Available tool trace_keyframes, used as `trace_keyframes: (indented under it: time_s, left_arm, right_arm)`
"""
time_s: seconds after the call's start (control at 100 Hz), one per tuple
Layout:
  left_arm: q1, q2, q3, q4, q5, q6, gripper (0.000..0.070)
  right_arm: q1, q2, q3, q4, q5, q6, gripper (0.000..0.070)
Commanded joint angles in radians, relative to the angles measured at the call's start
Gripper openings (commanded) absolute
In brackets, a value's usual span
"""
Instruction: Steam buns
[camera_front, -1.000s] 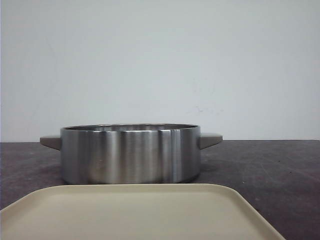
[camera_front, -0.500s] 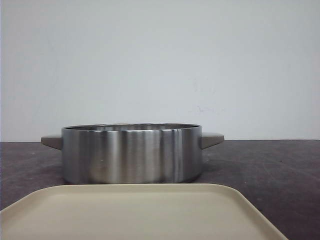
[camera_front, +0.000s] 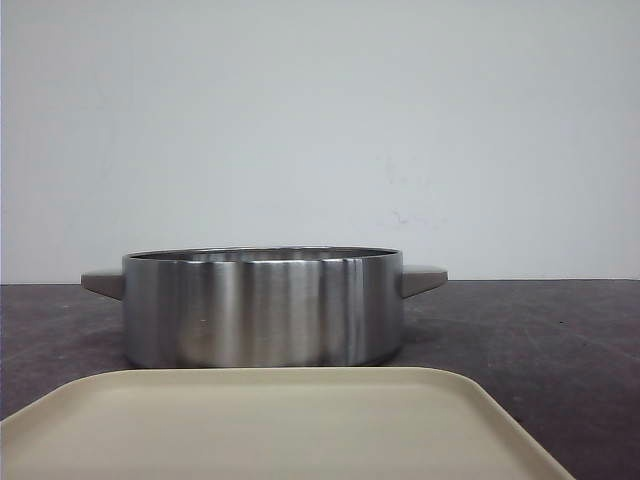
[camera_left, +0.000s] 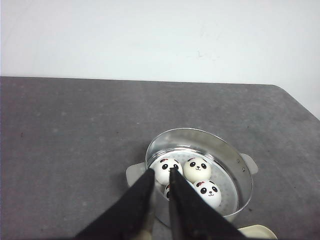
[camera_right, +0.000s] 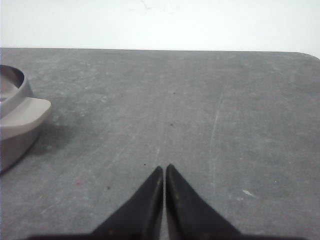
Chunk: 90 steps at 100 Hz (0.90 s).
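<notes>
The buns (camera_left: 196, 169) lie inside the steel pot (camera_left: 227, 155), white domes with black panda faces. Three show plainly on the perforated floor in the left wrist view: one at 9 o'clock of the cluster, one at 12, one at 4. A fourth is mostly hidden behind the left gripper (camera_left: 161, 172) — only a sliver of it shows. That gripper hangs above the near rim of the pot, its black fingers (camera_left: 142, 195) drawn nearly together with a thin gap and nothing between them.

In the front view the pot (camera_front: 262, 308) stands on the dark table (camera_front: 540, 340), a grey handle (camera_front: 422, 279) at 3 o'clock and another at 9. A beige tray (camera_front: 270, 425) lies just before it.

The right gripper (camera_right: 164, 170) is pressed closed and empty over bare table — the pot's handle (camera_right: 25, 112) sits well apart at its 9 o'clock.
</notes>
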Motion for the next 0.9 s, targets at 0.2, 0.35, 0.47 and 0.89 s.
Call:
trace_keyframes:
  time_s: [0.2, 0.35, 0.47, 0.89]
  left_arm:
    - [-0.007, 0.005, 0.016, 0.009, -0.003, 0.008, 0.0003]
    - [-0.007, 0.005, 0.016, 0.009, -0.003, 0.008, 0.0003]
    - [-0.002, 0.005, 0.016, 0.011, -0.008, 0.047, 0.0003]
    - [0.203, -0.136, -0.539, 0.785, -0.003, 0.215, 0.0003]
  right_arm:
    - [0.000, -0.001, -0.003, 0.010, 0.002, 0.009, 0.0007]
    - [0.000, -0.001, -0.003, 0.010, 0.002, 0.009, 0.0007]
    - [0.000, -0.001, -0.003, 0.010, 0.002, 0.009, 0.0007]
    - [0.000, -0.001, -0.003, 0.010, 0.002, 0.009, 0.0007]
